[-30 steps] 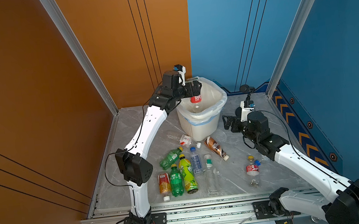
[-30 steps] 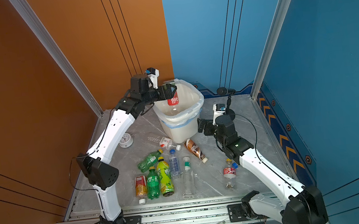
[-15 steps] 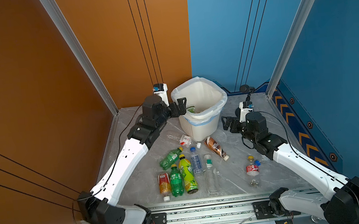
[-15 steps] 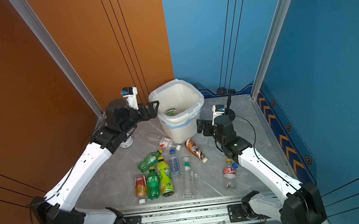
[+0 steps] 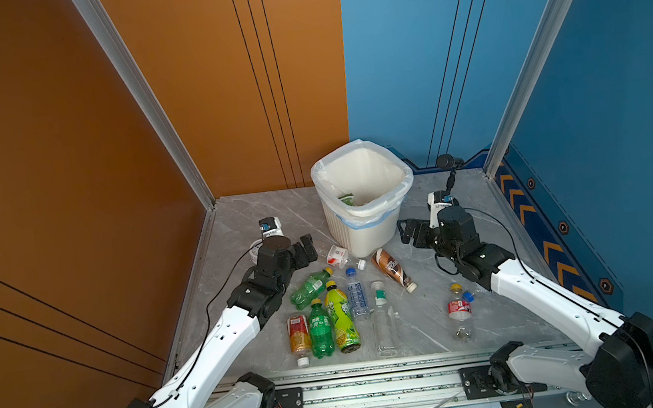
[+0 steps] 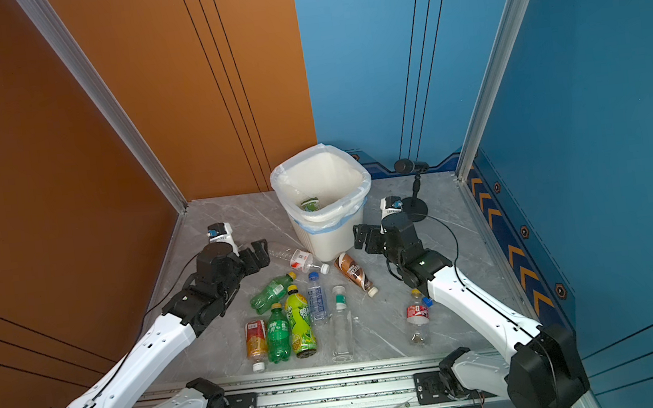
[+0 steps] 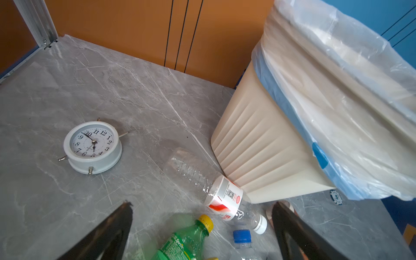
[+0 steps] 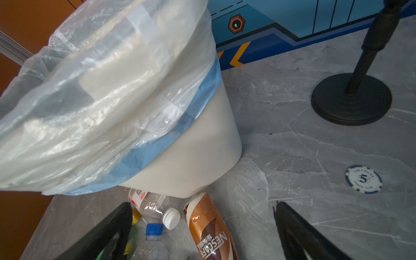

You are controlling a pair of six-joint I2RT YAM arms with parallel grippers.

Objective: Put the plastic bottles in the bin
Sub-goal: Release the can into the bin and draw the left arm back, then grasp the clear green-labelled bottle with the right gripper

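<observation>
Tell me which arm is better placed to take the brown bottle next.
Right. The right gripper is open, empty and nearest the brown bottle, which shows between its fingers in the right wrist view. The left gripper, also open, sits just left of the clear red-label bottle.

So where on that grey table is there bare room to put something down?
The far left corner is bare: the stretch of table between the clock, the orange wall and the bin. Right of the bin, up to the black stand and the poker chip, it is bare too. Crowded: in front of the bin, where the bottles lie close together.
</observation>
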